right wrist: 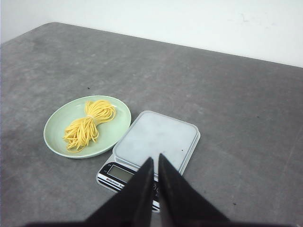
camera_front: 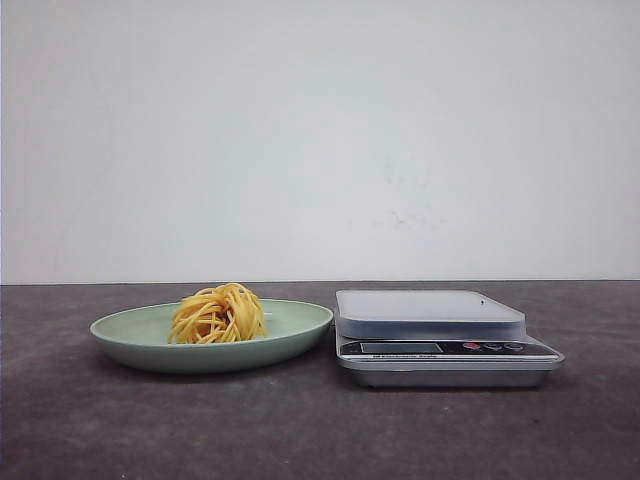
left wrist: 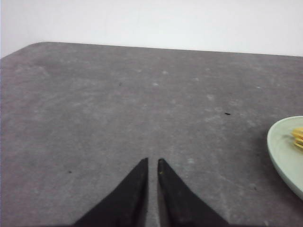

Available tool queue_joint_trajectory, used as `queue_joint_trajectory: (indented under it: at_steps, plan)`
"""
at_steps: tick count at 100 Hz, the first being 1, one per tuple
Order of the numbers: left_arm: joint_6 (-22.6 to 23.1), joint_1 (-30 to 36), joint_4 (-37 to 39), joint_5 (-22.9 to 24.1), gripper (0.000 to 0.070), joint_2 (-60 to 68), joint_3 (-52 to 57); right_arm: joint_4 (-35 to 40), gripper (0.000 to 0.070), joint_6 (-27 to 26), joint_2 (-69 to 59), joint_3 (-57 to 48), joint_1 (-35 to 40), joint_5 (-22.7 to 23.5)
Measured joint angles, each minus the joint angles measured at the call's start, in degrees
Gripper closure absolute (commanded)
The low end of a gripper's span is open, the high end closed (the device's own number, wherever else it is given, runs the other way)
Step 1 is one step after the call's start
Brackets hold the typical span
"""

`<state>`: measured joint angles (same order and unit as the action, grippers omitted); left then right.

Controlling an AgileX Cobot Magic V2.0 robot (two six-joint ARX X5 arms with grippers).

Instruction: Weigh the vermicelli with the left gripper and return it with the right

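The vermicelli [camera_front: 219, 315], a small nest of yellow-orange strands, lies on a pale green plate [camera_front: 120, 330] on the left of the table. It also shows in the right wrist view [right wrist: 87, 125] on the plate [right wrist: 54, 130]. A silver kitchen scale [camera_front: 430, 315] stands just right of the plate, its platform bare; it shows in the right wrist view [right wrist: 158, 139]. My left gripper [left wrist: 152, 162] is shut and empty over bare table, left of the plate's rim [left wrist: 279, 151]. My right gripper [right wrist: 155, 158] is shut and empty, above the scale's front edge.
The dark grey table [camera_front: 320, 430] ends at a white wall [camera_front: 320, 140] behind. The scale's display and buttons [camera_front: 440, 347] face the front. The table's rounded far corner shows in the left wrist view [left wrist: 33, 47].
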<state>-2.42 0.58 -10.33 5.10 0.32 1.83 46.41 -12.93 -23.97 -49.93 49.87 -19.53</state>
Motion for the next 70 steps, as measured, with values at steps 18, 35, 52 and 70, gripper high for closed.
queue_joint_trajectory:
  at_steps: [18,35,52,70]
  plan:
    - [0.13,-0.07,-0.17,-2.36,0.0700,-0.02,0.00,0.00,0.0693,0.00,0.00,0.00,0.00,0.00]
    - [0.13,-0.07,-0.15,-2.36,0.0700,-0.02,0.00,0.00,0.0693,0.00,0.00,0.00,0.00,0.00]
    - [0.13,-0.07,-0.17,-2.36,0.0700,-0.02,0.00,0.00,0.0693,0.00,0.00,0.00,0.00,0.00]
    - [0.13,-0.07,-0.15,-2.36,0.0700,-0.02,0.00,0.00,0.0693,0.00,0.00,0.00,0.00,0.00]
